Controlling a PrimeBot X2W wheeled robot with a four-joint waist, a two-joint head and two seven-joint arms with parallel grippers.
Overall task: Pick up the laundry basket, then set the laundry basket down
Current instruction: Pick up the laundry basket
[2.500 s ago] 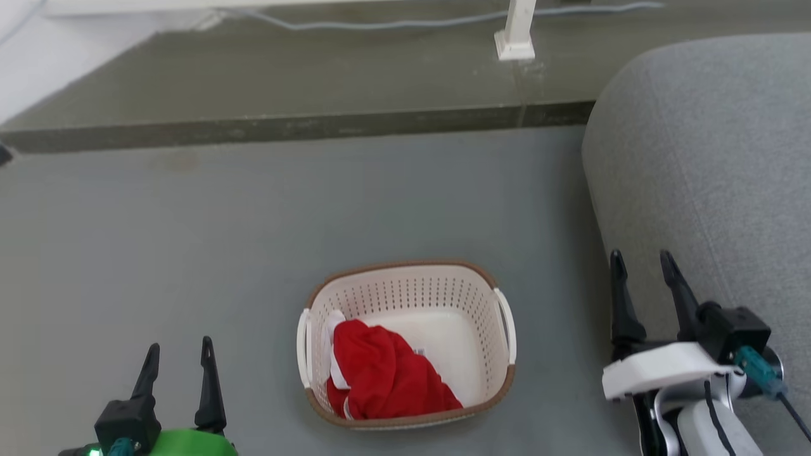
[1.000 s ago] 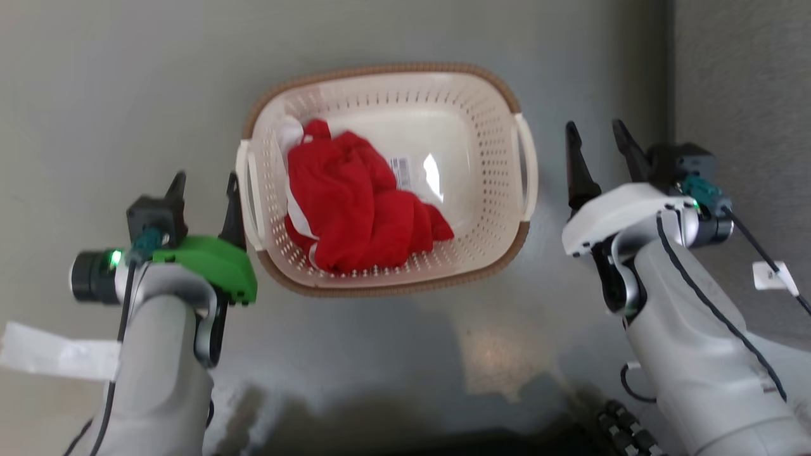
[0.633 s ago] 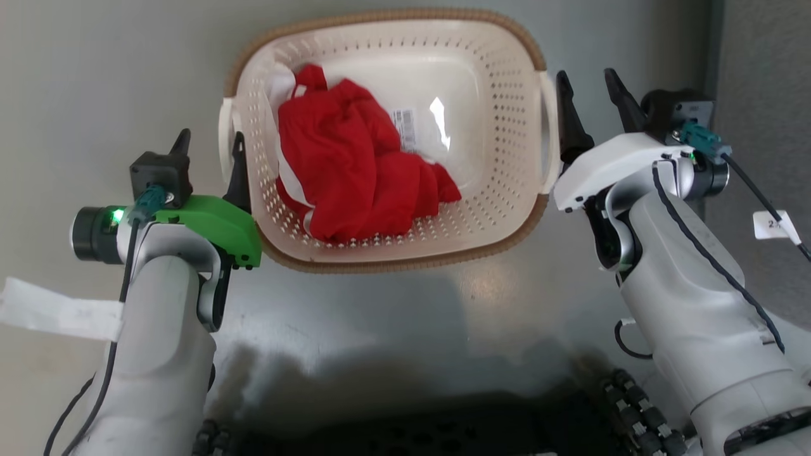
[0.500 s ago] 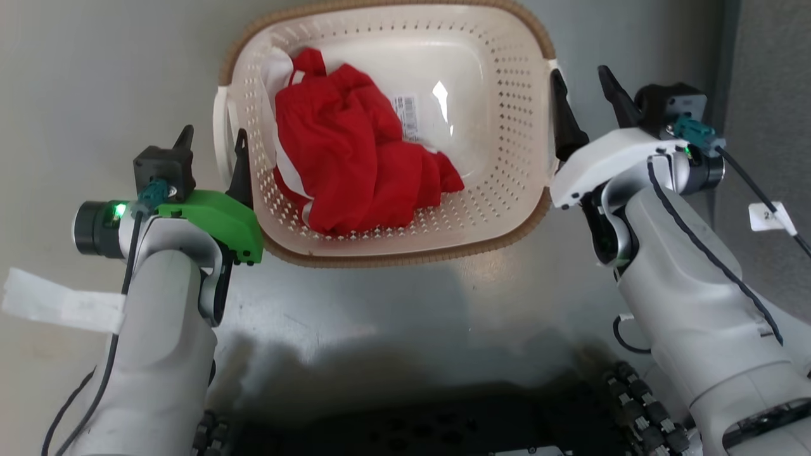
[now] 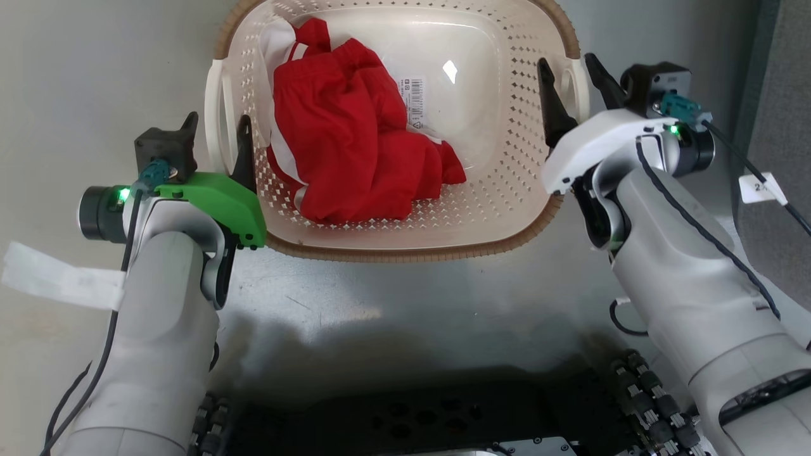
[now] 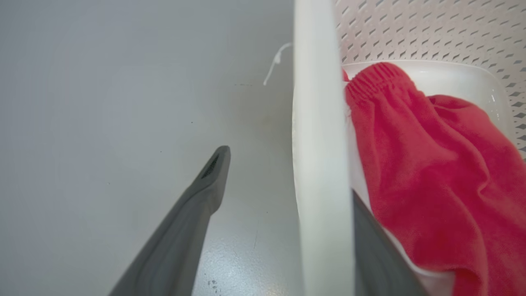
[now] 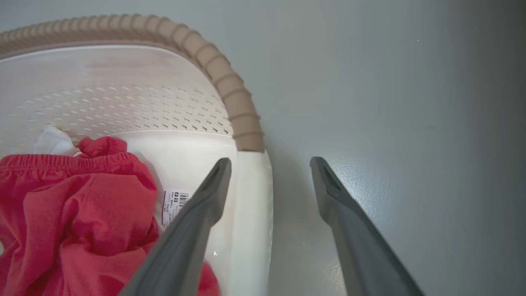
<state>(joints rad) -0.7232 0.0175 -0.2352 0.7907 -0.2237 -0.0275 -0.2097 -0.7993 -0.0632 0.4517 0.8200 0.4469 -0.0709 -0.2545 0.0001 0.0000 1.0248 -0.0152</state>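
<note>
Head view has the left gripper [image 5: 217,120] spread open around the left handle [image 5: 211,107] of the laundry basket [image 5: 500,145], which sits on the grey floor [image 5: 95,63] right in front of the robot. Left wrist view backs that up: one finger is outside over the floor, the other is tucked inside behind the white bar, and nothing is pinched yet.

A red garment [image 5: 355,145] is bunched toward the left half of the basket, so I'd guess the load pulls that way a bit once it's up.

Over on the right, the right handle [image 5: 580,95] sits between the fingers of the right gripper [image 5: 566,63], which is also wide open, with the inner finger over the basket's inside and the outer one over the floor.

So the step looks like closing on both handles. If it were me, I'd:
- close both sides together, so one clamp doesn't shove the basket sideways
- check that the left inner finger catches only the handle and not the cloth
- grab around mid-handle and not out at the ends
- lift both arms at the same rate so it stays level
</note>
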